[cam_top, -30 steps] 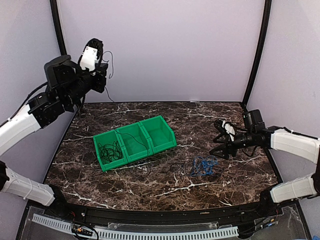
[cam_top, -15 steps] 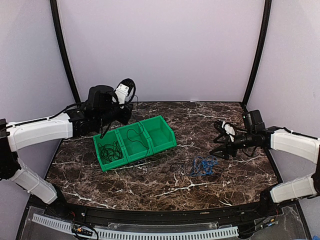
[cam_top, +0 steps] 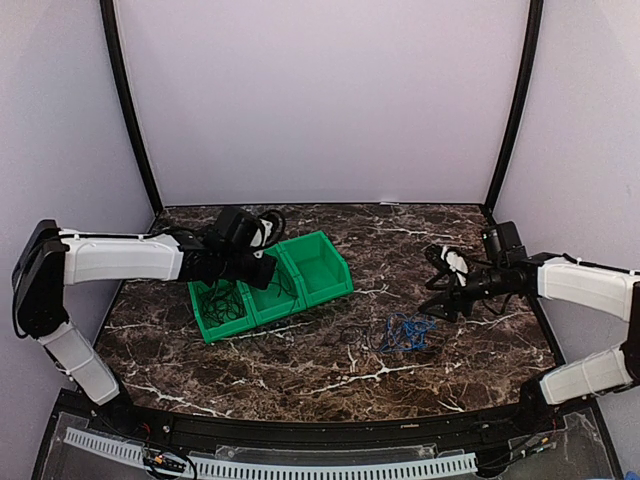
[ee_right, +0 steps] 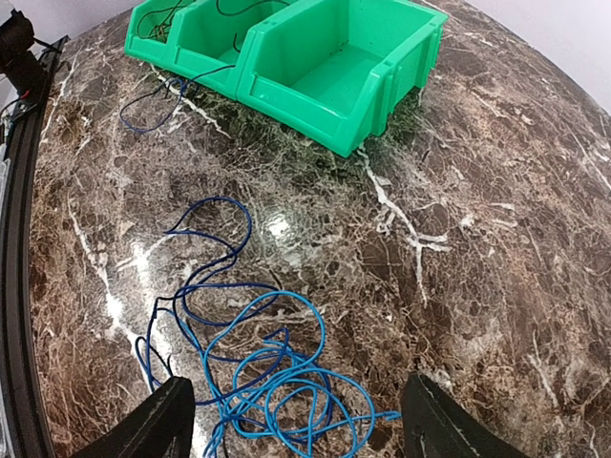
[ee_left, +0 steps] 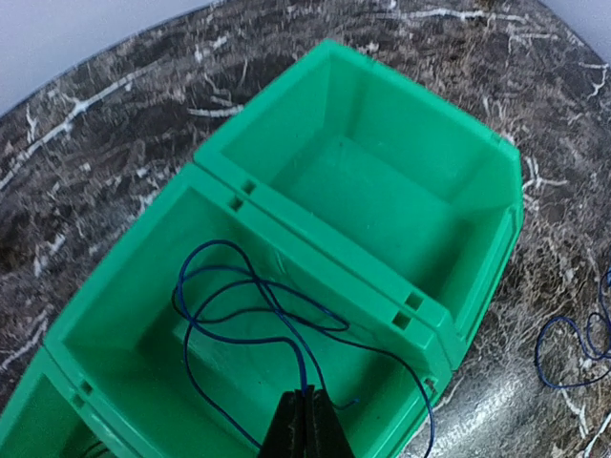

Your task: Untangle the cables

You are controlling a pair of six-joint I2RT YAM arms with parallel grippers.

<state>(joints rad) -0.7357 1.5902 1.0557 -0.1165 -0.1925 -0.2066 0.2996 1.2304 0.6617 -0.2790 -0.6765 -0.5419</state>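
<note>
The left gripper (ee_left: 305, 425) is pinched shut on one dark wire (ee_left: 295, 348), looped in the middle of three bin (ee_left: 315, 277) bays; one black bundle (cam_top: 220, 303) fills the left bay; the right gripper (ee_right: 298, 412) is spread wide, empty, over one blue tangle (ee_right: 277, 372) on the table (ee_right: 458, 191).

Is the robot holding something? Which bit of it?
The left end effector pinches a thin dark cable along its middle, not an end; its loops hang into the middle bin. The right end effector is open, holding nothing.
</note>
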